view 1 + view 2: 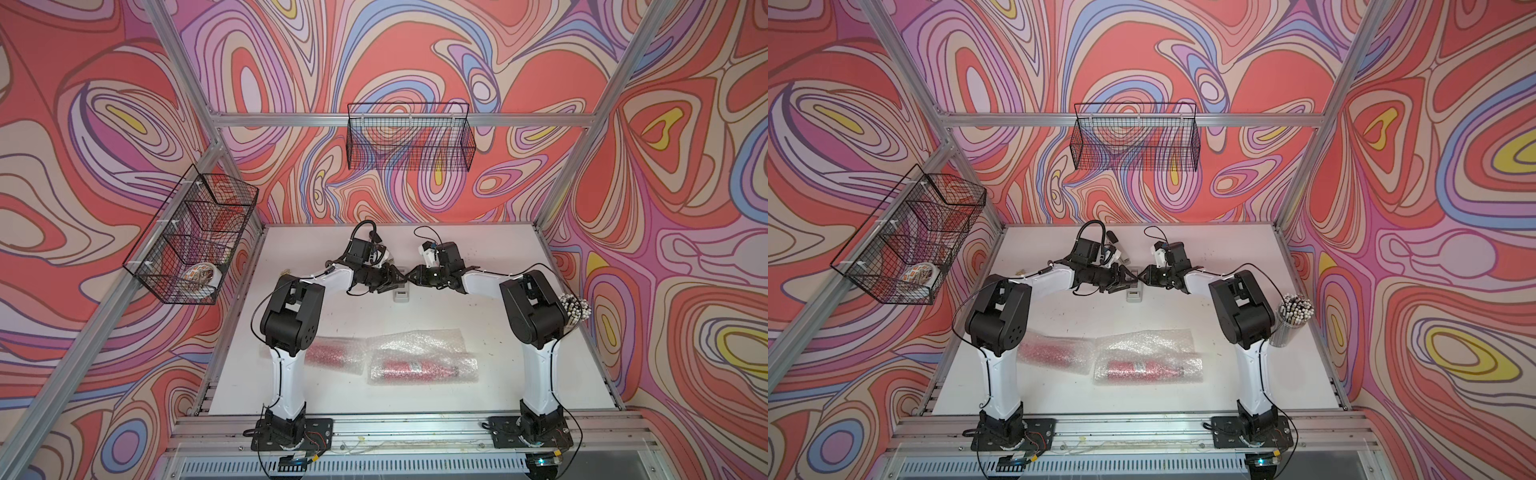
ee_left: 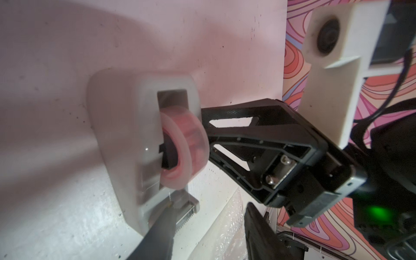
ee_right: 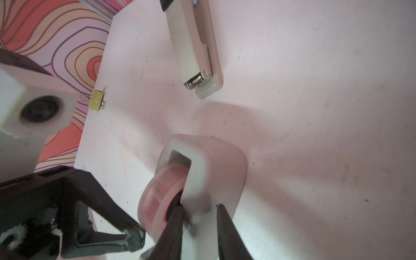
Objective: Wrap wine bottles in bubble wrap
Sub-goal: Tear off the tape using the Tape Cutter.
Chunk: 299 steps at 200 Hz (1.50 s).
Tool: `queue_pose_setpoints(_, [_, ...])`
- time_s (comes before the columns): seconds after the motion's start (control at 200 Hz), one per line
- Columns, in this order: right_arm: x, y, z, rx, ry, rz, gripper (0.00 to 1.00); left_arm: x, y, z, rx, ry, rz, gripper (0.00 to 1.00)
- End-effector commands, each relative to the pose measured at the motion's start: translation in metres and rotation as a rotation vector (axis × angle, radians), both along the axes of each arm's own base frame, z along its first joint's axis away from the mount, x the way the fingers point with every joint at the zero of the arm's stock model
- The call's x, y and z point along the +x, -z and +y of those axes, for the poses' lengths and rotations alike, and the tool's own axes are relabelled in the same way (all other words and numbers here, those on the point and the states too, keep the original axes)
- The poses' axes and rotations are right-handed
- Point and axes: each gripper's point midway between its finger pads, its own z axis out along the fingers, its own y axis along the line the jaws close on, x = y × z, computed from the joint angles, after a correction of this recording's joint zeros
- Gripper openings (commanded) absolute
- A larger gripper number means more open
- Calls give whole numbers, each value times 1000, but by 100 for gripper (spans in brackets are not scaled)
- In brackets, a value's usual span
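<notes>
The wine bottles point(image 1: 415, 368) are lying loosely rolled in bubble wrap point(image 1: 419, 344) near the tabletop's point(image 1: 457, 316) front edge. They look fragile and slippery (so you should be taking the body, not the neck). Your left fingers point(image 2: 159, 227) are standing spread beside the tape dispenser point(image 2: 117, 139). Your right fingers point(image 3: 171, 231) are straddling its wall, and I cannot tell whether they are clamped.

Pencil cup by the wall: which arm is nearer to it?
Right. The right arm has its elbow just beside the pencil cup; the left arm stands across the table.
</notes>
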Motion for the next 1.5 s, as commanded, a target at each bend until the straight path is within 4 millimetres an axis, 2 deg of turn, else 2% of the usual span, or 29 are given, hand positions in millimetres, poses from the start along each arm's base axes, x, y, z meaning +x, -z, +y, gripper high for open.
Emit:
queue_pose_setpoints(0.0, [0, 25, -10, -51, 39, 41, 27, -2, 4, 1, -14, -1, 21, 49])
queue_pose_setpoints(0.235, [-1, 25, -11, -55, 41, 44, 25, -1, 15, -1, -26, -3, 45, 42])
queue_pose_setpoints(0.656, [-5, 27, -13, -61, 37, 52, 24, -5, 33, 14, 110, 2, 45, 42])
queue_pose_setpoints(0.971, [-6, 26, -12, -58, 35, 53, 24, 0, 21, 0, -14, -11, 68, 41])
queue_pose_setpoints(1.282, [-7, 27, -13, -62, 40, 59, 23, -2, 26, -4, -22, 3, 96, 35])
queue_pose_setpoints(1.492, [-7, 27, -14, -61, 43, 58, 22, -2, 20, -7, -35, 5, 89, 21])
